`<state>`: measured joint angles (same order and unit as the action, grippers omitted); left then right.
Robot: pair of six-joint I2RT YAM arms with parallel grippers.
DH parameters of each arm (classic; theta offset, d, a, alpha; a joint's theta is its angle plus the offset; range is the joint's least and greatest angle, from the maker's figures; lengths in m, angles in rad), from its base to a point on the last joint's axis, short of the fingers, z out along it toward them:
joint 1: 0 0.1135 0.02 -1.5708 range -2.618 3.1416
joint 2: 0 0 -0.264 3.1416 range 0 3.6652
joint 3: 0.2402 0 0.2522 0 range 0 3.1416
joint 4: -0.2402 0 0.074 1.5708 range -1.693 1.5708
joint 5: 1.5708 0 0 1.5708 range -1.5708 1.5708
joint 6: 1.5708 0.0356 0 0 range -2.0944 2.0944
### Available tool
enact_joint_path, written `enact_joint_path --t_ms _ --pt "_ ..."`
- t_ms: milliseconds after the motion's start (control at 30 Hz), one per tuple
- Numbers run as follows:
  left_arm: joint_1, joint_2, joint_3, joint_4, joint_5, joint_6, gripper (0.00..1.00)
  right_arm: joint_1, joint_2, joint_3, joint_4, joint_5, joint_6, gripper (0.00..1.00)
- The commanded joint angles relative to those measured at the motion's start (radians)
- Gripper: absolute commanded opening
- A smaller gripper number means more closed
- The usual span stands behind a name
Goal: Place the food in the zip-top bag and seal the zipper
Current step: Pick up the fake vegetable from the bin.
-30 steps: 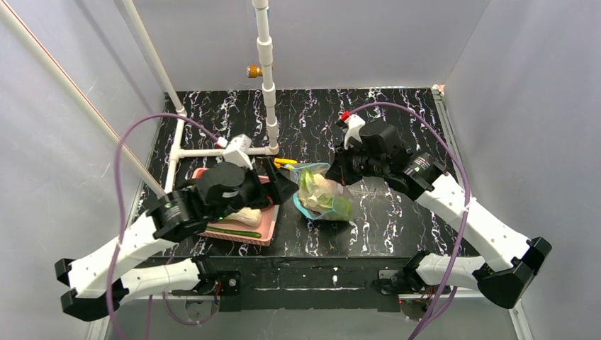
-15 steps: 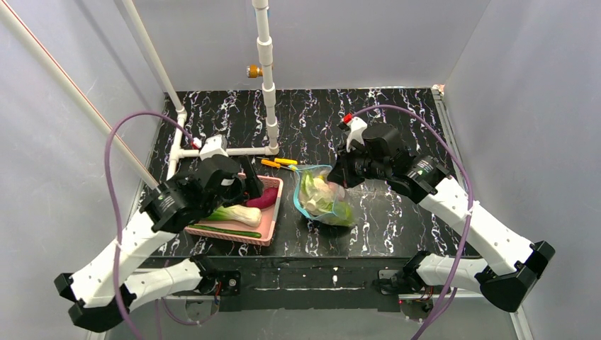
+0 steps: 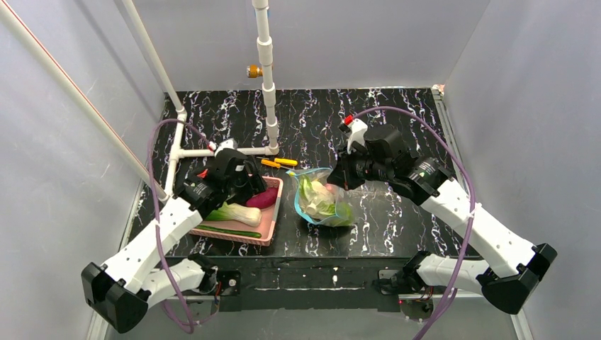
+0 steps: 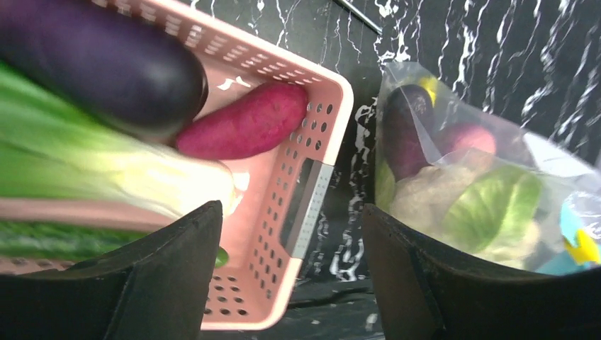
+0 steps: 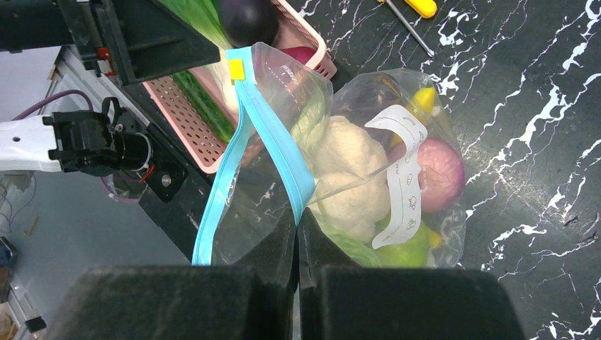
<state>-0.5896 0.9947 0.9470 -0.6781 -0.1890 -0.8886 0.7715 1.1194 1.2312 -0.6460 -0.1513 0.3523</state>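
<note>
Right wrist view, lower centre: right gripper (image 5: 298, 221) clamps the zipper (image 5: 273, 145), left gripper (image 4: 290, 212) gapes empty, and slick film slipping out could let the zip-top bag (image 5: 354, 92) collapse.

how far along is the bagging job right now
Done: several pieces sit in the bag. In hand: the right gripper pinches the zipper edge, mouth open; the open left gripper hovers over the basket. Left: the leafy head, red-purple piece and others there, then sealing.
</note>
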Motion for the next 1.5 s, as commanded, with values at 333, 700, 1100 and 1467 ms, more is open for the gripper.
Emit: enact_joint_path --t_ms 333,700,1100,1467 --pt "0.02 0.397 0.182 -0.174 0.205 1.044 0.72 -0.006 -0.03 -0.02 0.087 -0.037 -0.002 0.01" --pt "0.02 0.462 0.09 0.006 0.274 1.242 0.64 -0.006 -0.024 -0.014 0.078 -0.031 -0.009 0.01" --pt "0.019 0.601 0.047 0.143 0.222 1.251 0.61 -0.007 -0.01 -0.007 0.072 -0.045 -0.007 0.01" --pt "0.016 0.46 0.05 0.137 0.078 1.164 0.24 -0.007 -0.032 -0.005 0.066 -0.055 0.002 0.01"
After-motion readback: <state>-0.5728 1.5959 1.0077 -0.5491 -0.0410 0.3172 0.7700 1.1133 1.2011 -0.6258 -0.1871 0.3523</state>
